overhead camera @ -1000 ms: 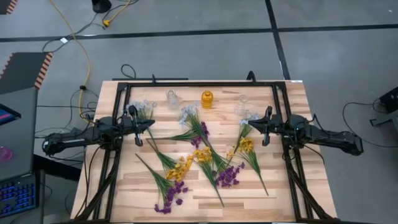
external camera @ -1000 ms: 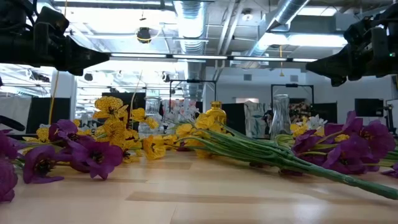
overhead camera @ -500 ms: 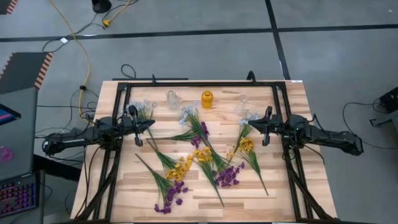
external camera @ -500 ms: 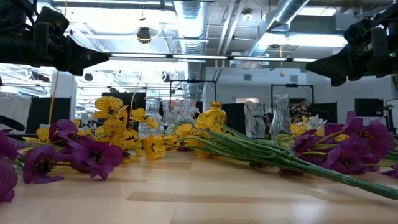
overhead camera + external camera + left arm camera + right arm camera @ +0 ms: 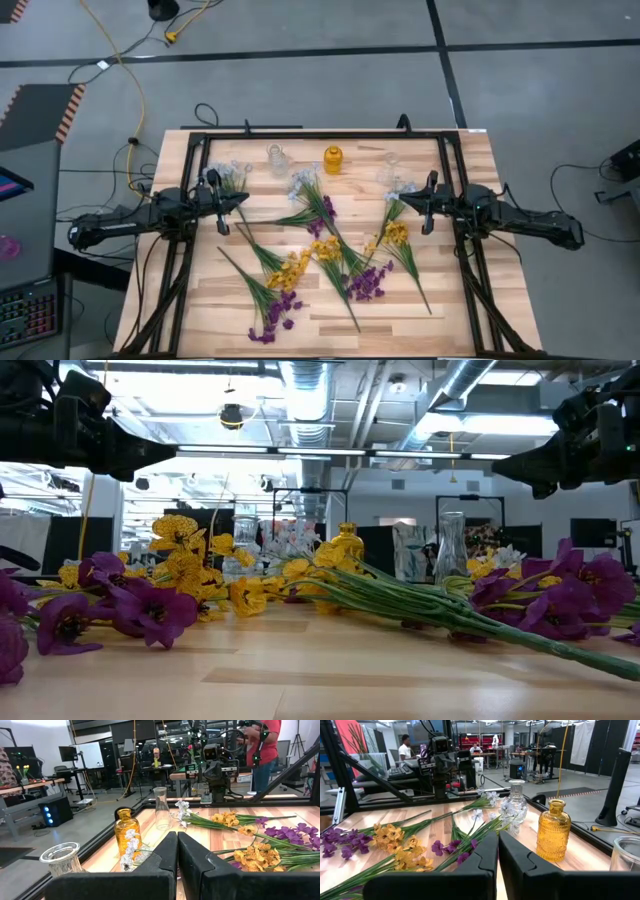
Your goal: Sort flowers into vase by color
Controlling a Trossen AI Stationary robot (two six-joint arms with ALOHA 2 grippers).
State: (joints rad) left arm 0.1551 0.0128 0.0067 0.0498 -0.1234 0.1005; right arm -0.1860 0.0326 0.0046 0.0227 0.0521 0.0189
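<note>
Left gripper (image 5: 222, 205) at table's 9 o'clock edge, hovering above wood, fingers (image 5: 167, 855) pinched near-closed, holding nothing. Flowers (image 5: 320, 250) sprawled loose across middle: purple bunch (image 5: 275, 312) at 7 o'clock, yellow heads (image 5: 290, 268) near centre, pale sprigs (image 5: 303, 182) toward 12. Back row at 12 o'clock: clear vase (image 5: 276, 157), amber vase (image 5: 333, 158), second clear vase (image 5: 391, 166), none holding a stem. Right gripper (image 5: 428, 203) at 3 o'clock, also raised, fingers (image 5: 487, 851) narrow, empty.
</note>
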